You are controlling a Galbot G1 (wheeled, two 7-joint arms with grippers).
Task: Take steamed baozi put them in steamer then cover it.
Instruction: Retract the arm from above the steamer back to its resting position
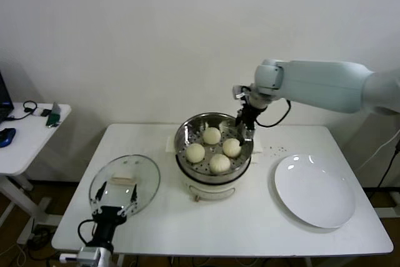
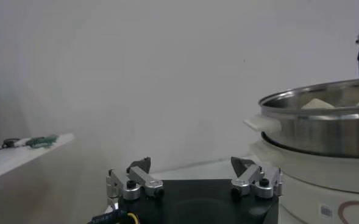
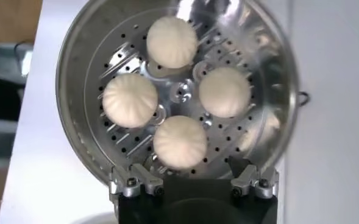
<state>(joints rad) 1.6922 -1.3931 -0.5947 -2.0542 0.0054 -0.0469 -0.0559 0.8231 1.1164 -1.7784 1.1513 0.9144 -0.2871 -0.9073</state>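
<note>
Several cream baozi [image 1: 219, 149] lie in the shiny steel steamer [image 1: 187, 130] on its white pot base at the table's middle; the right wrist view shows them on the perforated bottom [image 3: 179, 88]. My right gripper [image 1: 244, 128] hangs open and empty just above the steamer's far right rim, over the nearest baozi [image 3: 180, 142]. The glass cover [image 1: 125, 184] with its cream handle lies flat on the table's front left. My left gripper [image 1: 115, 207] is open and empty above the cover; its wrist view shows the steamer [image 2: 325, 125] to the side.
A flat white plate [image 1: 315, 191] lies bare on the table's right. A small side table [image 1: 25, 136] with cables and a dark mouse stands to the left. A white wall is behind.
</note>
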